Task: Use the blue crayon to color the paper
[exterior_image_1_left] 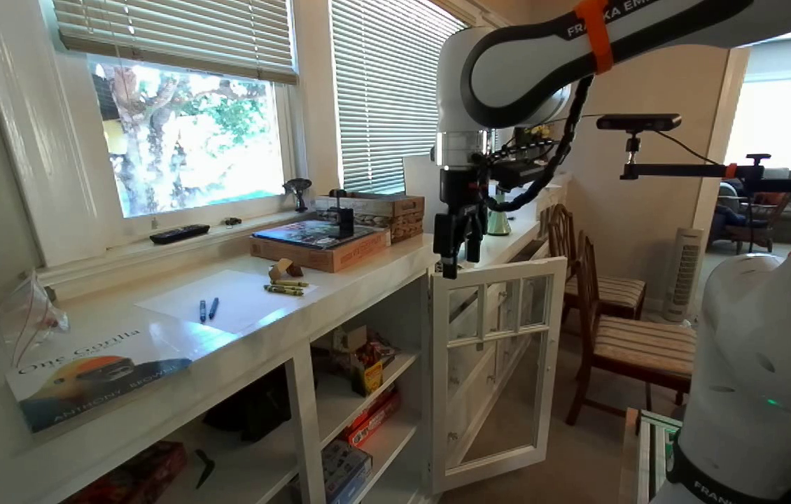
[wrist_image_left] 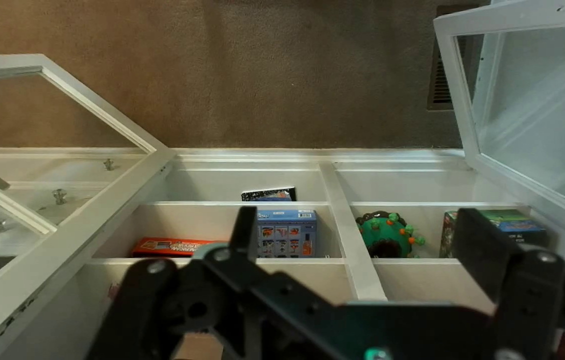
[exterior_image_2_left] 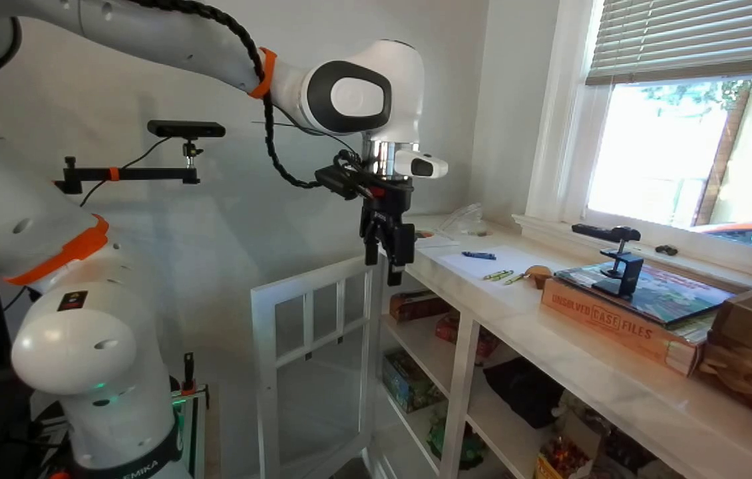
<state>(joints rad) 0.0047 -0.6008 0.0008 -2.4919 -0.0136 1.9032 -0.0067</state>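
The gripper is hanging empty and spread wide, presumably for grasping; the blue crayons are lying on the paper, probably for easy reach.

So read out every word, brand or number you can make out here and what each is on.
"One Gorilla": book.
"ANTHONY BROW…": same book, ending unclear.
"UNSOLVED CASE FILES": orange box.
"FR… KA EM…": arm, partly behind a strap.
"FRAN…": base.
"EMIKA": base again.
Too small or blurred to read: the red box, blue box, green box, the line under "One Gorilla", any print on the blue crayons.
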